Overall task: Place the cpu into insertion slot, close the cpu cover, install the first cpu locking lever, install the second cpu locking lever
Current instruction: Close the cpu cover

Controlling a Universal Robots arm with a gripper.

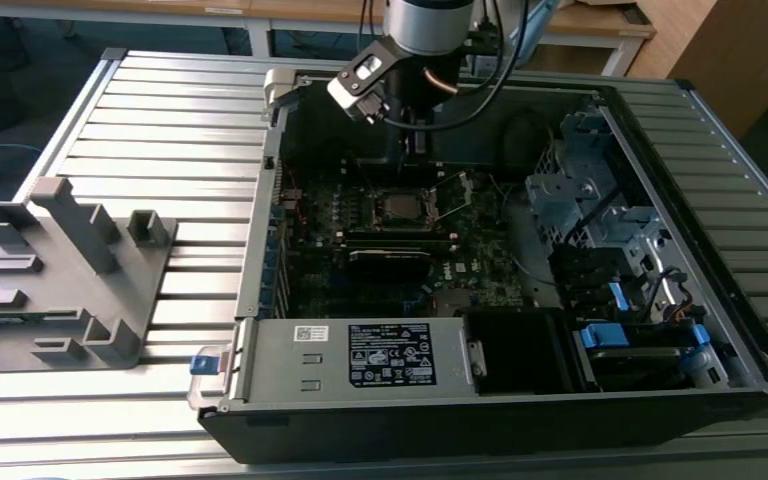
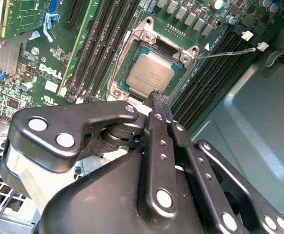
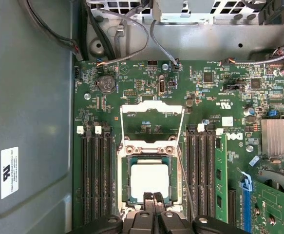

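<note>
"One chip to log. Where is the cpu?"

"Flat in its socket, grey top up, mid-board inside the open computer case. Rows of memory slots run along both sides of it."

"Cover?"

"The cpu cover is swung back off the chip and stands open (shiny frame, green board showing through its window). One thin wire lever sticks out from a socket corner across the memory slots."

"Tool?"

"The gripper hangs from the arm, low over the socket. Its fingers are pressed together and there is nothing between them. In the first wrist view the tips sit over one edge of the chip. Touching or just above, cannot tell."

"Surroundings?"

"The case lies on its side, open face up, on a slatted table. A grey fixture sits on the table at the exterior view's left, beside the case, not touching it."
</note>
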